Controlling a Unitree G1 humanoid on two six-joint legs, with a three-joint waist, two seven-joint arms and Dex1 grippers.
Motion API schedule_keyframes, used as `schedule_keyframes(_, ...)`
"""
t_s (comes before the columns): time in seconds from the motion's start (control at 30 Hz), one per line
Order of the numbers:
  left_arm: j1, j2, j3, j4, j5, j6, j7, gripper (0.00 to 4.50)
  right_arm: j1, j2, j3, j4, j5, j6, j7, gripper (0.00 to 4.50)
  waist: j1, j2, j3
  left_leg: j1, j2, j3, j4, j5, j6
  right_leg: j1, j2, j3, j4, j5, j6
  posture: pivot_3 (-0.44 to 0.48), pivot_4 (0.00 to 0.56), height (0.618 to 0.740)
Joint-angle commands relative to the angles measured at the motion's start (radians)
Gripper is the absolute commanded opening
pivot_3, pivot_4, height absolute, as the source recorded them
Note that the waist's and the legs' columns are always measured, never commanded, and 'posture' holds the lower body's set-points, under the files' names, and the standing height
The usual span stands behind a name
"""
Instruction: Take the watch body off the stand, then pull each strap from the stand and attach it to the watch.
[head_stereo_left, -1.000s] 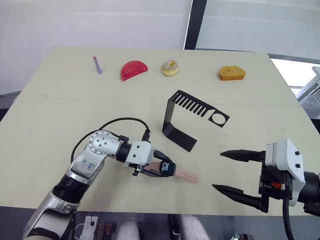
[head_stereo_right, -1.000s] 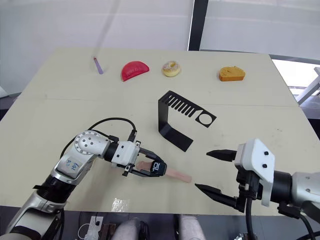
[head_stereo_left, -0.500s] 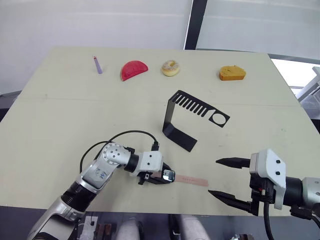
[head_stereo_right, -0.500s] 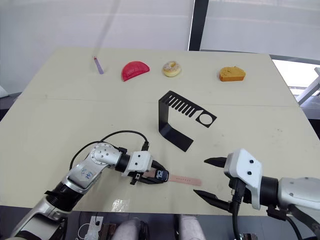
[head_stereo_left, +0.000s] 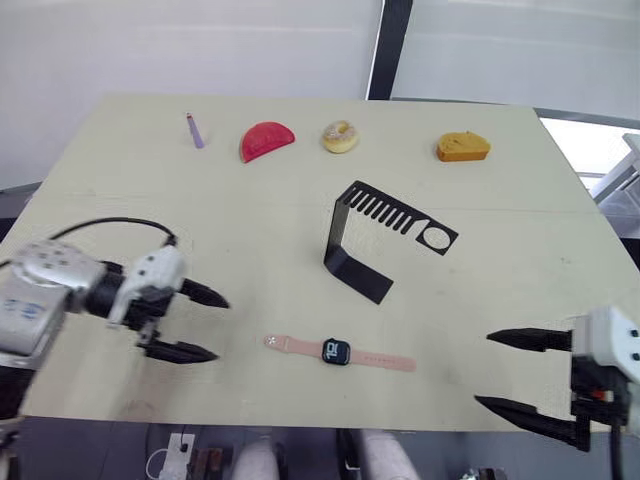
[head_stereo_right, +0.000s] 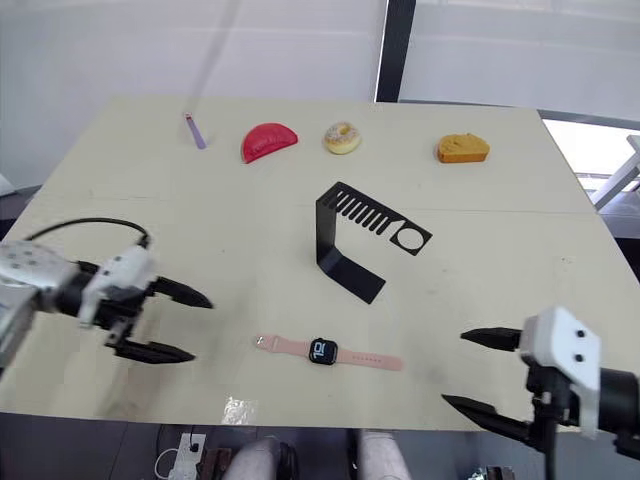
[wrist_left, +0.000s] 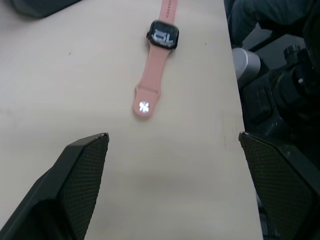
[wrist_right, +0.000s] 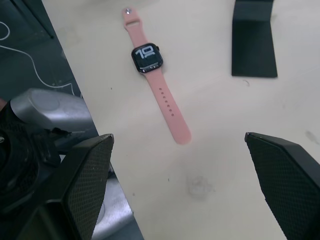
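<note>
A: Where's the watch sitting?

B: Lying flat near the table front edge, screen up, a pink strap running out each side of the body. Both straps are looking joined to it already. The stand is standing bare just behind it, nothing hanging in the comb slots or ring.

A: Claws?

B: Left claw is hovering off to the left of the watch, fingers spread wide, gripping nothing. Right claw is hanging by the front right corner, also gaping wide and empty. Neither is touching the watch.

A: So the task is looking done?

B: Judging so, but I can't tell whether each strap is fully seated in its slot.

A: What's risky from here?

B: Mainly the edge. The watch is lying close to the front lip, so any sweep of either claw across the table is liable to be nudging it off. A loosely seated strap would be popping free on a bump.

A: Anything else?

B: The left arm's cable is looping over the table; dragging it could be catching the near strap end. The stand is close behind too, so a careless reach over it is risking tipping it onto the watch.

A: The food toys at the back?

B: Well apart, not mattering.
</note>
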Motion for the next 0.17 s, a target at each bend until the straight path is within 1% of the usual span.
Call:
schedule_keyframes(0.03,0.041,0.058,0.083,0.019,-0.019,-0.033,-0.053,4.47,0.016,0.005,-0.084,0.049,-0.023,-0.034,0.081,4.50,0.001,0.000,0.000,0.000,0.000,0.000,0.000,0.000,0.000,0.000,0.000,0.000,0.000,0.000,0.000,0.000,0.150,0.737)
schedule_keyframes(0.1,0.054,0.065,0.100,0.010,-0.036,-0.020,-0.038,4.47,0.011,0.007,-0.092,0.072,-0.032,-0.047,0.100,4.50,0.001,-0.001,0.000,0.000,0.000,0.000,0.000,-0.001,0.000,0.000,0.000,0.000,0.000,0.000,0.000,0.000,0.150,0.737)
schedule_keyframes(0.17,0.061,0.052,0.106,-0.010,-0.060,-0.011,-0.026,4.47,0.000,0.006,-0.085,0.085,-0.038,-0.055,0.104,4.50,0.001,-0.001,0.000,0.000,0.000,0.000,0.000,-0.001,0.000,0.000,0.000,0.000,0.000,0.000,0.000,0.000,0.150,0.737)
